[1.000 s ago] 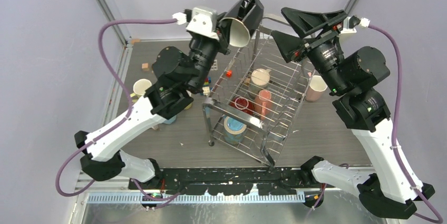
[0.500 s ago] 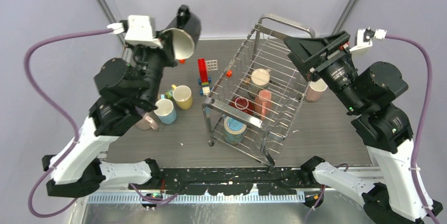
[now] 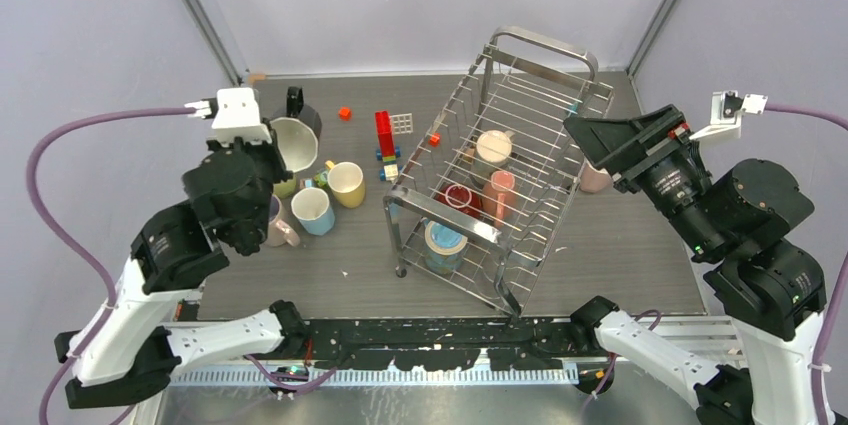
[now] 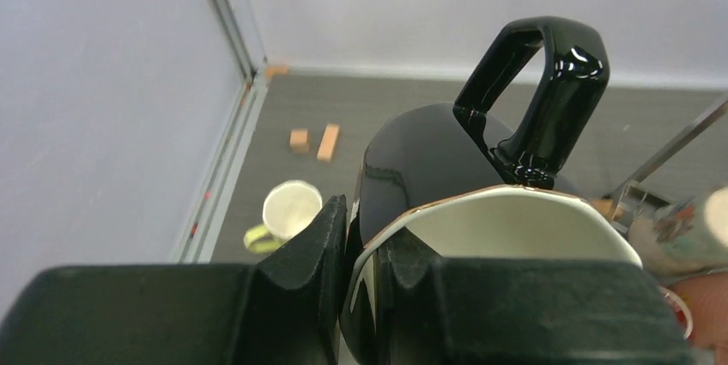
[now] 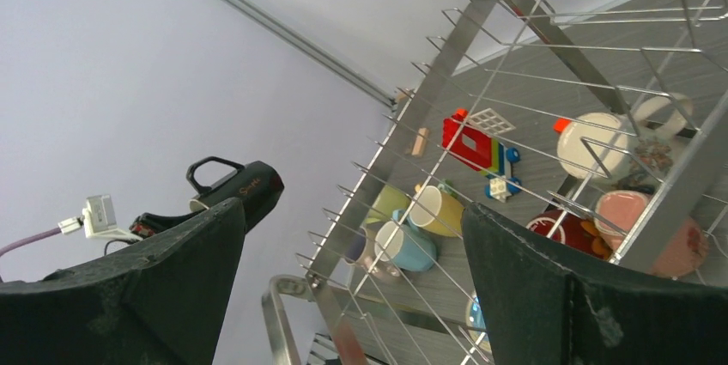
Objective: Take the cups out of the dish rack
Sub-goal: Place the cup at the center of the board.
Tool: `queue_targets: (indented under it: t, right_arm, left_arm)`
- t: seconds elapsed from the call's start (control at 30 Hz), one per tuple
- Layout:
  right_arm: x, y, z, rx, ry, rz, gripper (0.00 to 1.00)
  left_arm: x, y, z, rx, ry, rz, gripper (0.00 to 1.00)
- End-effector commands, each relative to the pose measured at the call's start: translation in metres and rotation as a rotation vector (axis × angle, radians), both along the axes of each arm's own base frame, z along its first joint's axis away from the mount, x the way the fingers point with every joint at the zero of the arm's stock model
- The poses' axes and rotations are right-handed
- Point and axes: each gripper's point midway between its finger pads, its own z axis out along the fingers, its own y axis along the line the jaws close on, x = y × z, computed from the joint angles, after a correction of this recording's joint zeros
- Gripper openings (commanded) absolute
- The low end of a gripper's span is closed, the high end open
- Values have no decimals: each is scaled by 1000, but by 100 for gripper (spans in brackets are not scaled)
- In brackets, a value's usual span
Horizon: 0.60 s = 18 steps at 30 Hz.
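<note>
Since the black cup [image 3: 297, 137] is pinched by its rim in the left end effector [image 4: 365, 245] (one finger inside the mouth, the other on the outer wall, the jaws nearly shut), the step in hand is judged to be a set-down, and it turns on what lies under that cup. The cup is held clear of the worktop [image 3: 620, 265] at the far left. It is tipped so that its long axis lies nearer level than upright, with the mouth toward the arm and the handle on the side away from the fingers. A green cup is partly seen below it, while a yellow cup [image 3: 346, 183] and a blue cup [image 3: 312, 210] stand near it on the rack side. A turn to upright would probably be needed before lowering, and room kept from those cups. The right end effector [image 3: 592, 143] is spread wide and nothing is held in it. It hangs just right of the rack [image 3: 445, 213], in which a cream cup [image 3: 492, 145], a pink cup [image 3: 500, 190], a red cup [image 3: 460, 197] and a banded cup [image 3: 443, 242] are seen, all to its left and lower. For those the right arm is the nearer.
</note>
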Motion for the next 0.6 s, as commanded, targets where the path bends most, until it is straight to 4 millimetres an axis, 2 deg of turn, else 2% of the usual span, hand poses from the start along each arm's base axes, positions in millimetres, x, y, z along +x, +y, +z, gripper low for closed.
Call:
queue_targets:
  t: [0.0, 0.13, 0.33, 0.57]
  right_arm:
    - [-1, -6, -17, -84, 19, -17, 100]
    - [-5, -13, -29, -118, 43, -36, 100]
    - [-12, -28, -46, -167, 78, -78, 100]
    - [-22, -54, -64, -235, 112, -159, 100]
  left_arm:
    - [8, -1, -29, -87, 77, 22, 0]
    - [27, -6, -67, -140, 220, -2, 0]
    - [44, -33, -122, -186, 440, -105, 0]
    - [50, -52, -165, -196, 579, -161, 0]
